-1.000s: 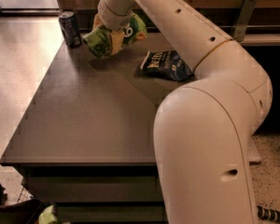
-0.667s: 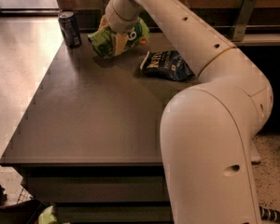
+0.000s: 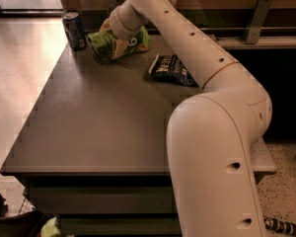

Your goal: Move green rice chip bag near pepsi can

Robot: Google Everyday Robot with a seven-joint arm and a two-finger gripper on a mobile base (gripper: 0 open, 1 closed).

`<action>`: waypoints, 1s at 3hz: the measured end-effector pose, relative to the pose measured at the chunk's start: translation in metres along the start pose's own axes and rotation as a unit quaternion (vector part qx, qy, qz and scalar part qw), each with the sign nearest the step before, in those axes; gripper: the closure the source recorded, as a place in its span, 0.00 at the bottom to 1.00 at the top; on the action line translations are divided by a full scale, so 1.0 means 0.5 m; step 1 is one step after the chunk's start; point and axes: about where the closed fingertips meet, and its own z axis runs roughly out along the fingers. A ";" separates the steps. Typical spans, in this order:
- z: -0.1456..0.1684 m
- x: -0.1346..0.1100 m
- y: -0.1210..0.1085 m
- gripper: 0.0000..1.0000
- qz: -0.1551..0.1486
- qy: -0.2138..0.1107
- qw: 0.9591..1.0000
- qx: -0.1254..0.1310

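Observation:
The green rice chip bag [image 3: 119,46] lies on its side at the far left of the dark table [image 3: 98,127], a short way right of the pepsi can [image 3: 75,31], which stands upright at the far left corner. My gripper [image 3: 111,32] is at the end of the white arm, right over the top of the green bag and touching or nearly touching it. Its tips are hidden behind the wrist and the bag.
A dark navy chip bag [image 3: 170,69] lies to the right of the green bag, under the arm. A wall with a ledge and a metal bracket [image 3: 256,18] runs behind the table. The arm's large base [image 3: 212,167] fills the front right.
The arm has come down a little. The green bag now sits lower and flatter on the table, still beside the can.

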 end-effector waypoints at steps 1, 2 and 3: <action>0.035 -0.017 -0.030 1.00 -0.021 -0.015 1.000 0.009; 0.038 -0.018 -0.037 0.84 -0.023 -0.016 1.000 0.013; 0.046 -0.022 -0.034 0.62 -0.023 -0.018 1.000 0.010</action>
